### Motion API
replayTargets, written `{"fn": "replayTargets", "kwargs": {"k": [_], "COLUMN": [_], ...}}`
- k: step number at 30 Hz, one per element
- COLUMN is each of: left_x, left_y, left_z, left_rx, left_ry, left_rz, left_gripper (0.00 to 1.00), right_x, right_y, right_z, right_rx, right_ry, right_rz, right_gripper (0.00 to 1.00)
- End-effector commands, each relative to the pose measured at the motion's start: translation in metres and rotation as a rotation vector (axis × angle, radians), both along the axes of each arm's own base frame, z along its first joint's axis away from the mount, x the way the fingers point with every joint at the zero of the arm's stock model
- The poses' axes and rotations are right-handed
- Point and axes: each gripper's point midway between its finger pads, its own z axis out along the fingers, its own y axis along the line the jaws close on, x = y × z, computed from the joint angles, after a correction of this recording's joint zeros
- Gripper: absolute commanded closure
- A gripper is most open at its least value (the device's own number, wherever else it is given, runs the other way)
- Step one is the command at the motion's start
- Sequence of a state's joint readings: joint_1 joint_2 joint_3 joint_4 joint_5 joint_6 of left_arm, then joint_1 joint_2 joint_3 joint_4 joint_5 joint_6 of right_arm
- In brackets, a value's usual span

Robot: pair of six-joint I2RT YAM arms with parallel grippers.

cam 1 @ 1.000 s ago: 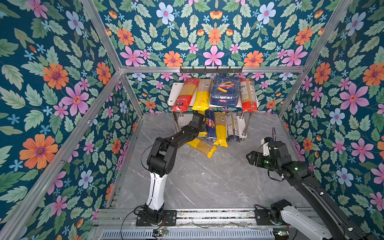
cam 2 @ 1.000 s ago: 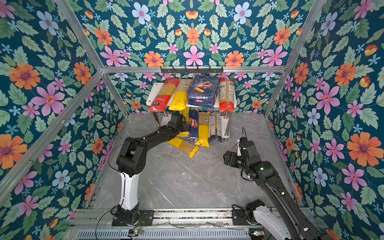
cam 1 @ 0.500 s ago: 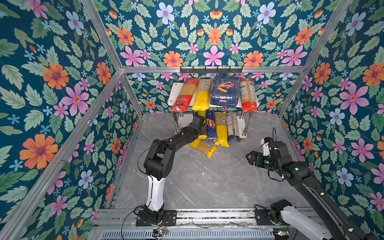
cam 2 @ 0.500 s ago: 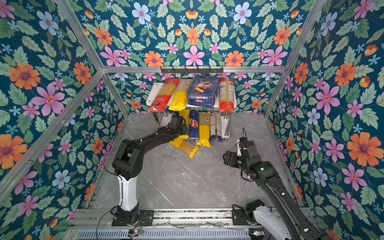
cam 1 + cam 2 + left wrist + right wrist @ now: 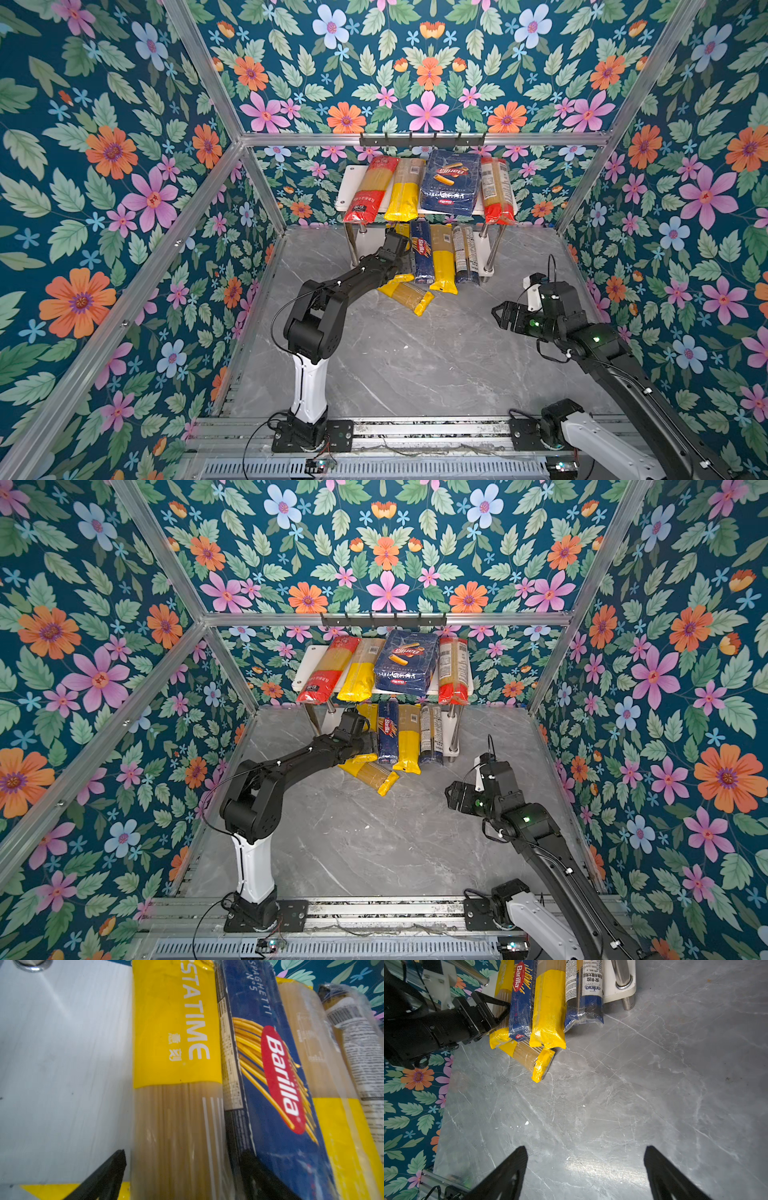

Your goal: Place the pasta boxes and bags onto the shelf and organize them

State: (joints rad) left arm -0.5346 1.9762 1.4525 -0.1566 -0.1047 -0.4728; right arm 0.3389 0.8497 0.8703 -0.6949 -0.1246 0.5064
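Sitting under the top board of the shelf (image 5: 348, 183) in both top views, the left pincer (image 5: 401, 262) is beside the blue spaghetti box (image 5: 422, 255) on the lower board. Left wrist view: its fingers (image 5: 112, 1172) stand wide either side of a yellow-ended bag (image 5: 176, 1043). Right wrist view: the right pincer (image 5: 585, 1149) gapes wide over the worktop (image 5: 654, 1084).

Both top views were bright, even and sharp, lit from overhead, with wide-angle stretch toward the edges. In the right wrist view a pale glare patch lay on the floor (image 5: 591, 1165) and the corners dimmed. The left wrist view was close and soft: the bag (image 5: 178, 1136) blurred, though print on the box (image 5: 276, 1084) was legible.
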Motion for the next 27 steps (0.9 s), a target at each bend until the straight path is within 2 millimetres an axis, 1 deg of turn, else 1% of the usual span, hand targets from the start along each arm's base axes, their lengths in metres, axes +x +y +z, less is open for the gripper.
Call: {"fn": "replayTargets", "kwargs": {"k": [1,5,9,10,14,19,22,25,27], "left_x": [-0.009,-0.028,-0.048,-0.052,-0.076,-0.118,-0.146,-0.176,-0.195], "left_y": [0.004,0.009,0.014,0.015,0.022,0.025,0.031,0.042,0.054], "left_z": [0.009,0.014,0.019,0.017,0.021,0.023,0.022,0.017,0.011], "left_rx": [0.011,0.015,0.003,0.004,-0.004,-0.014,-0.027,-0.028,-0.022], "left_ry": [-0.014,-0.016,-0.02,-0.017,-0.023,-0.039,-0.042,-0.037,-0.031], "left_rz": [0.011,0.015,0.02,0.022,0.036,0.048,0.059,0.079,0.101], "left_gripper": [0.07,0.01,0.0,0.0,0.0,0.0,0.0,0.0,0.0], "right_x": [-0.003,-0.009,-0.018,-0.02,-0.034,-0.047,-0.051,-0.052,-0.05], "right_y": [0.0,-0.001,-0.003,-0.003,0.0,0.007,0.017,0.028,0.035], "right_z": [0.001,-0.003,-0.007,-0.007,-0.007,-0.016,-0.027,-0.038,-0.044], "right_rx": [0.009,0.017,0.024,0.025,0.034,0.002,0.02,0.033,0.026], "right_ry": [0.011,0.028,0.039,0.042,0.054,0.066,0.083,0.097,0.097], "right_rz": [-0.005,-0.008,-0.013,-0.009,0.016,0.043,0.066,0.086,0.101], "right_gripper": [0.11,0.11,0.11,0.11,0.1,0.09,0.09,0.09,0.09]}}
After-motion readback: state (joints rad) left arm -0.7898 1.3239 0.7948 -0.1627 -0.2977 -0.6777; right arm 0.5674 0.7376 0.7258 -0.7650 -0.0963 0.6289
